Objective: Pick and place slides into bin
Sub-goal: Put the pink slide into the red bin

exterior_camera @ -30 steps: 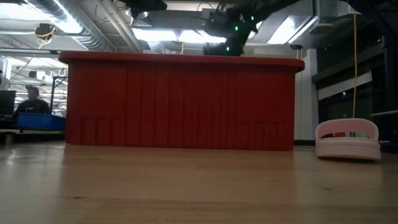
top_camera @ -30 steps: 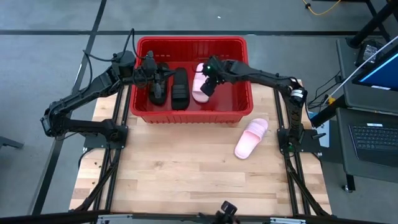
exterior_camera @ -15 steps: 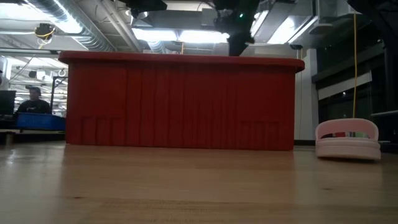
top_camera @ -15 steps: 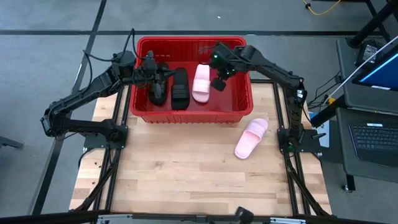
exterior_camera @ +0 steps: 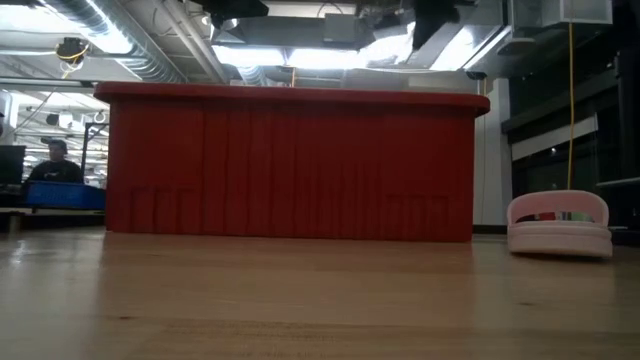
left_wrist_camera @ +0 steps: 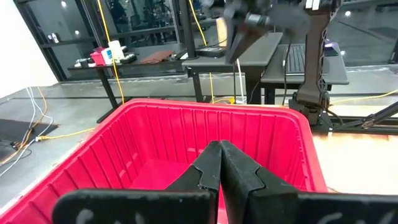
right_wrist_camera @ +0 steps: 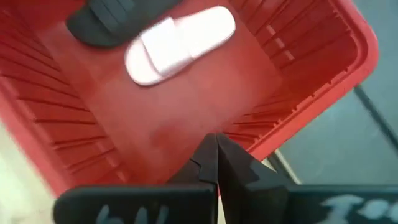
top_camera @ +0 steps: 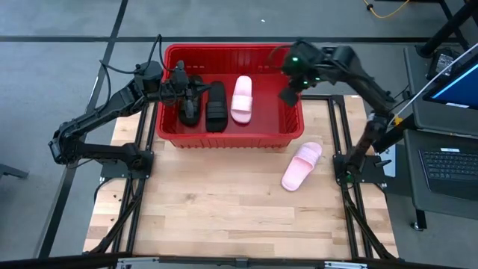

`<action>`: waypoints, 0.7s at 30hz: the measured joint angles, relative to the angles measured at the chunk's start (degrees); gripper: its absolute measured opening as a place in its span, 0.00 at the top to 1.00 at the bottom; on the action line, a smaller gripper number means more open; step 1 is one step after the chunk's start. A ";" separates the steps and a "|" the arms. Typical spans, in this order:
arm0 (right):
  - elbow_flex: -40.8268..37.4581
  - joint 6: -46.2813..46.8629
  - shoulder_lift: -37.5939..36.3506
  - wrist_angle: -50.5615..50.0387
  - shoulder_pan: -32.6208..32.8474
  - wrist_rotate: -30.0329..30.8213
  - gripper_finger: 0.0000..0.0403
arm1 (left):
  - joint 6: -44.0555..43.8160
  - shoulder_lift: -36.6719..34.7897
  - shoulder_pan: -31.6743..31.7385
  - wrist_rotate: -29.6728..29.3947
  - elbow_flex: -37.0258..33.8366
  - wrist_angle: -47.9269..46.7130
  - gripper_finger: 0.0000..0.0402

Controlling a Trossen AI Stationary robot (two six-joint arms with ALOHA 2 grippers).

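Observation:
The red bin (top_camera: 228, 134) stands at the table's far side. In it lie two black slides (top_camera: 216, 106) and one pink slide (top_camera: 240, 98), soles down on its floor. A second pink slide (top_camera: 301, 166) lies on the table near the bin's front right corner, also in the low view (exterior_camera: 559, 225). My left gripper (top_camera: 193, 93) hovers shut and empty over the bin's left part (left_wrist_camera: 219, 171). My right gripper (top_camera: 287, 96) is shut and empty above the bin's right part (right_wrist_camera: 216, 158).
Bare wooden table (top_camera: 216, 209) spreads in front of the bin. A desk with a laptop (top_camera: 448, 161) stands beyond the table's right edge. In the low view a person (exterior_camera: 52, 165) sits far off behind the table, at the left.
My right gripper has drawn away from the pink slide in the bin, rising and going toward the table's right edge, and now hangs over the bin's right part. The pink slide stays lying in the bin.

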 joint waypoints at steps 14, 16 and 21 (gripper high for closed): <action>-25.86 17.27 -18.23 0.28 9.27 5.88 1.00 | 0.04 -0.01 -0.02 0.02 0.00 0.00 1.00; -31.96 19.50 -21.35 1.69 10.41 5.85 1.00 | 0.03 -0.01 -0.02 0.02 0.00 0.01 1.00; -43.11 23.14 -28.65 6.86 11.63 2.48 1.00 | 0.02 -0.01 -0.02 0.04 0.00 0.00 0.99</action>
